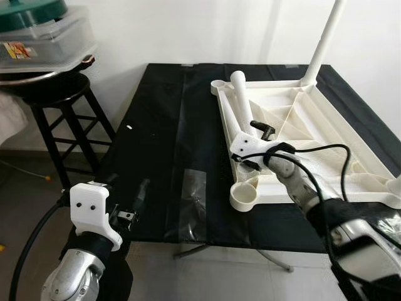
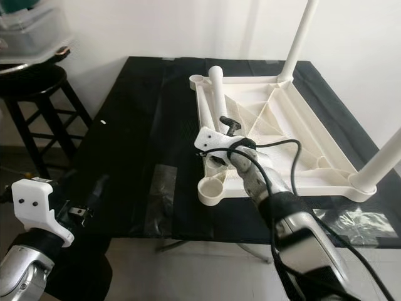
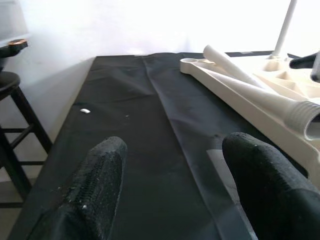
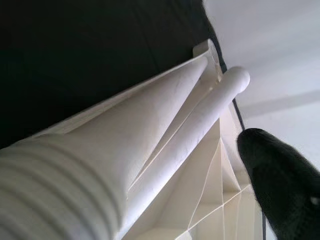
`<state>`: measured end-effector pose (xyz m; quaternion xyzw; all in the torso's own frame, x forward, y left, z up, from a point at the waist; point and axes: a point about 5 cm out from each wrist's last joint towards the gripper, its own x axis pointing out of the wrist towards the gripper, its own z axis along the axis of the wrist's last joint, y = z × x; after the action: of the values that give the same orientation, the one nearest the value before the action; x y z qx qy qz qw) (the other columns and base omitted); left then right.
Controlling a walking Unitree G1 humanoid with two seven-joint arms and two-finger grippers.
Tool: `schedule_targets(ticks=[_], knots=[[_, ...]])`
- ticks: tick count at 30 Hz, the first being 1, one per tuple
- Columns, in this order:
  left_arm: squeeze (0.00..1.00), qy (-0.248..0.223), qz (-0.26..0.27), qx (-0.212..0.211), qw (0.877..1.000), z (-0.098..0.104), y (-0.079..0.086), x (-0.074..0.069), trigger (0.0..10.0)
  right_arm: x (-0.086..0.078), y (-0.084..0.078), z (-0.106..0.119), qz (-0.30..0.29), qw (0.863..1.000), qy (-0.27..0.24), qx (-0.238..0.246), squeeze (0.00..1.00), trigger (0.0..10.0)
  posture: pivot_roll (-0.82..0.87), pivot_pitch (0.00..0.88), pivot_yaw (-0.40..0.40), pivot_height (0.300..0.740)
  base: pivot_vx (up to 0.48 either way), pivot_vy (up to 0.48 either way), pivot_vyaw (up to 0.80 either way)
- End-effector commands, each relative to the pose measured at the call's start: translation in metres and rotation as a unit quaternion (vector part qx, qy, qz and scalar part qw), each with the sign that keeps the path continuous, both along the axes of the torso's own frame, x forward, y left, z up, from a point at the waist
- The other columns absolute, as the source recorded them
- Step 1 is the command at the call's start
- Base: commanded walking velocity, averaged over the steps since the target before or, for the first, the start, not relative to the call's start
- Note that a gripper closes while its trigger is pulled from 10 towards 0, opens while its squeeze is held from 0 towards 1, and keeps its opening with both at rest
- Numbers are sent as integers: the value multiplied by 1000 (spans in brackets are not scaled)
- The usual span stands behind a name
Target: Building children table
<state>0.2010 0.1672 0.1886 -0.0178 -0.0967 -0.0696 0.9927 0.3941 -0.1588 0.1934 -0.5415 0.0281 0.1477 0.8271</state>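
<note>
The robot's right hand (image 1: pixel 254 145) closes on the threaded end of a loose white table leg (image 1: pixel 240 103) lying across the upturned children's table (image 1: pixel 326 132) on the black-covered tabletop (image 1: pixel 156 125), beside its empty corner socket (image 1: pixel 244 195). The left hand (image 3: pixel 170 190) hovers open near the tabletop's front edge. The hollow plastic leg looks light, stiff and smooth, best gripped near the ridged end.
</note>
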Motion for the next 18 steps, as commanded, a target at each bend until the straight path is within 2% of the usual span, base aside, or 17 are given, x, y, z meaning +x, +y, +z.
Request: schedule_targets(ticks=[1, 2, 3, 4, 9, 12, 15, 16, 17, 18], knots=[[0, 5, -1, -5, 1000, 0, -1, -2, 10000, 2, 3, 3, 2, 1000, -13, 1, 0, 10000, 39, 144, -7, 740, 0, 0, 0], [0, 5, -1, -5, 1000, 0, -2, -3, 10000, 3, 4, 4, 2, 1000, -13, 0, 0, 3529, 42, 151, -6, 740, 0, 0, 0], [0, 5, -1, -5, 1000, 0, -2, -3, 10000, 3, 4, 4, 2, 1000, -13, 0, 0, 3529, 42, 151, -6, 740, 0, 0, 0], [0, 5, -1, -6, 1000, 1, -2, -4, 10000, 6, 5, 7, -2, 1000, -19, -2, 0, 0, 51, 163, -8, 740, 0, 0, 0], [0, 6, -1, -7, 1000, 1, -3, -5, 10000, 8, 6, 13, -7, 999, -34, -2, 0, 0, 53, 169, -7, 740, 0, 0, 0], [0, 8, -2, -8, 1000, 2, -3, -7, 10000, 12, 4, 27, -15, 997, -74, -2, 0, 0, 53, 173, -7, 740, 0, 0, 0], [0, 8, -2, -8, 1000, 2, -3, -7, 10000, 12, 4, 27, -15, 997, -74, -2, 0, 0, 53, 173, -7, 740, 0, 0, 0], [0, 8, -2, -8, 1000, 2, -4, -7, 10000, 13, 2, 33, -18, 995, -97, -2, 0, 0, 48, 175, -8, 740, 0, 0, 0], [0, 8, -2, -8, 1000, 2, -4, -7, 10000, 13, 2, 33, -18, 995, -97, -2, 0, 0, 48, 175, -8, 740, 0, 0, 0], [0, 8, -1, -8, 1000, 3, -3, -6, 10000, 13, -1, 41, -20, 992, -126, 4, 0, 0, 41, 167, -7, 740, 0, 0, 0]])
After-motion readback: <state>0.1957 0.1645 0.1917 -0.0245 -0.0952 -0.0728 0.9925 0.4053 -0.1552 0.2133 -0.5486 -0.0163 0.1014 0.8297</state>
